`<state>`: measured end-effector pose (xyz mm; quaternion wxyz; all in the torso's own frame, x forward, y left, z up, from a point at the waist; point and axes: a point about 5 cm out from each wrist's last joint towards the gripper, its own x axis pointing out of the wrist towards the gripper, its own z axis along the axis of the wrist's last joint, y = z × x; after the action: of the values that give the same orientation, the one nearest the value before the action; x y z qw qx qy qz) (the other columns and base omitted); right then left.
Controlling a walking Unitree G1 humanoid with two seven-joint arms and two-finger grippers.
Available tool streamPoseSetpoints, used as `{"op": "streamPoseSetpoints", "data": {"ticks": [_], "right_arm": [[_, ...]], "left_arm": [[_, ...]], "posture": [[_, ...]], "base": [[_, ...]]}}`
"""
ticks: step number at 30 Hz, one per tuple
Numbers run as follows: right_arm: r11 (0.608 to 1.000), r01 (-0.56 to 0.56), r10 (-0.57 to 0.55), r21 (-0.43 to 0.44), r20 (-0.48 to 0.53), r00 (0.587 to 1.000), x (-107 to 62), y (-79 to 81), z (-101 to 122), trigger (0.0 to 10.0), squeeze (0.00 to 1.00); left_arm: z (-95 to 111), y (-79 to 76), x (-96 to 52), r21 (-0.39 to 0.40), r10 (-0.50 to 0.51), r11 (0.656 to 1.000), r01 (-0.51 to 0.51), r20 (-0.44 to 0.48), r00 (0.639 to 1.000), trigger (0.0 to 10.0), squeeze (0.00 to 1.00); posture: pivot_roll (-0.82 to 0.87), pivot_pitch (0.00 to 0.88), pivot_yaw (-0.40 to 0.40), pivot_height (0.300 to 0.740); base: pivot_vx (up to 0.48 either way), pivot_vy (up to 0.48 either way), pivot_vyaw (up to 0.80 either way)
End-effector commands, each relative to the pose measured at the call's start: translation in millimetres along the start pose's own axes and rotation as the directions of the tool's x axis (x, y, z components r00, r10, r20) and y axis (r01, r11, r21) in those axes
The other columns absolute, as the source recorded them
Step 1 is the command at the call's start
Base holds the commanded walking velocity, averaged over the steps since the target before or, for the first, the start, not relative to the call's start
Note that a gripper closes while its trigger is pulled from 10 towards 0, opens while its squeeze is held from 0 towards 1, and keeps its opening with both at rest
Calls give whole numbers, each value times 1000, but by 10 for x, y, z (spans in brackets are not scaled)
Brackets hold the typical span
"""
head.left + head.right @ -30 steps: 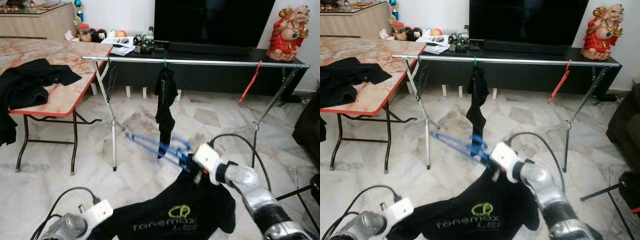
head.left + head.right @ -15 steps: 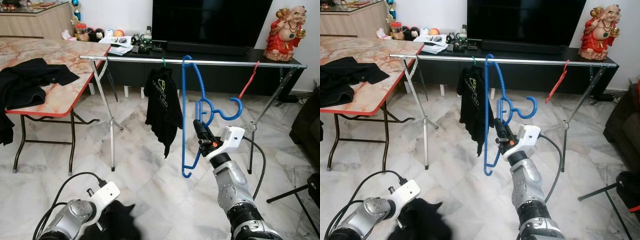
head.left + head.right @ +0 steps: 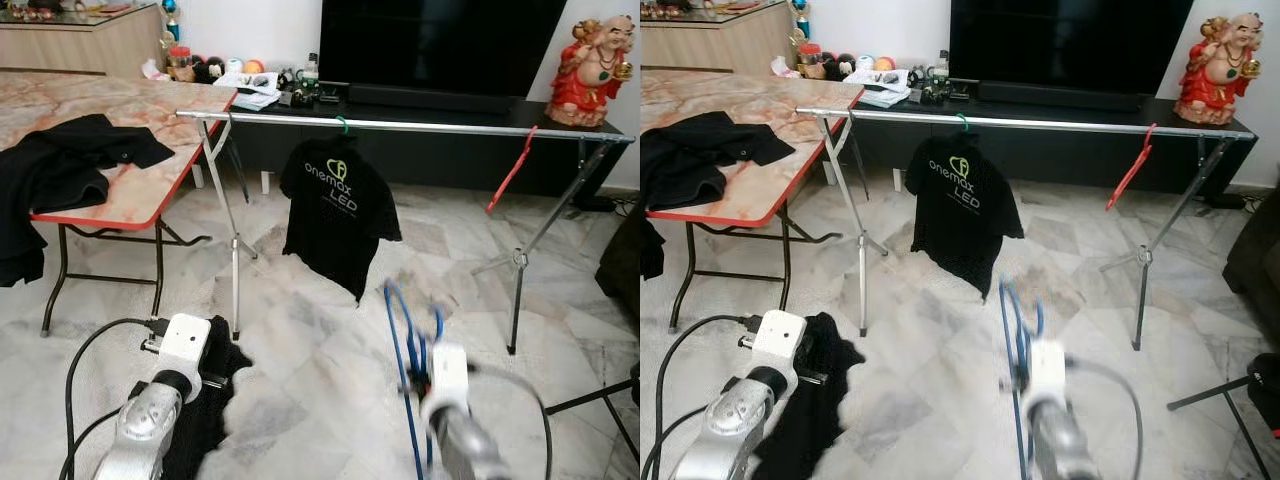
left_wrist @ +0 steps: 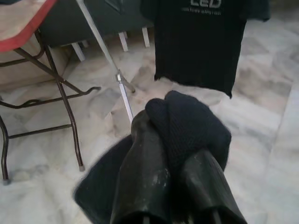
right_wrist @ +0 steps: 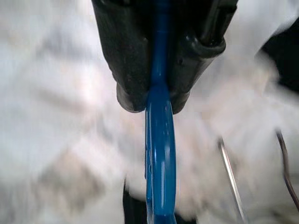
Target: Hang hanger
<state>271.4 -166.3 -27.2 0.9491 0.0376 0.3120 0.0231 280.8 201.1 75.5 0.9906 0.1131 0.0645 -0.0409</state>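
My right gripper is shut on a blue hanger. In the eye views that hanger hangs low in front of me, blurred, well below the silver rail of the clothes rack. My left gripper is shut on a bunched black garment, which droops beside my left arm at the lower left. On the rail a black T-shirt with a green logo hangs from a green hanger. A bare red hanger hangs further right.
A marble-topped folding table with black clothes stands on the left. Behind the rack are a dark TV stand, a TV and a red statue. The rack's legs spread over the marble floor.
My right arm has dropped, taking the blue hanger from upright near the rail down to well below it, now blurred. The left arm has lifted with the black garment. The camera has shifted.
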Motion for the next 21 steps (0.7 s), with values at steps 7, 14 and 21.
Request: {"op": "streamPoseSetpoints", "data": {"ticks": [7, 14, 21], "right_arm": [[988, 154, -155, -23, -222, 963, -242, -199, -681, 10000, 0], [984, 176, -175, -20, -274, 946, -341, -236, -876, 10000, 0], [984, 175, -181, -45, -287, 941, -369, -237, -931, 10000, 0]], "left_arm": [[152, -120, -43, -39, 46, 998, -42, 103, 994, 10000, 0], [240, -129, -73, -25, 66, 998, -63, 127, 990, 10000, 0], [266, -165, -77, -50, 59, 997, -53, 138, 989, 10000, 0]], "posture": [[204, 0, -24, 740], [195, 0, -12, 740], [194, 0, -10, 740]], "base": [[0, 0, 0], [0, 0, 0], [0, 0, 0]]}}
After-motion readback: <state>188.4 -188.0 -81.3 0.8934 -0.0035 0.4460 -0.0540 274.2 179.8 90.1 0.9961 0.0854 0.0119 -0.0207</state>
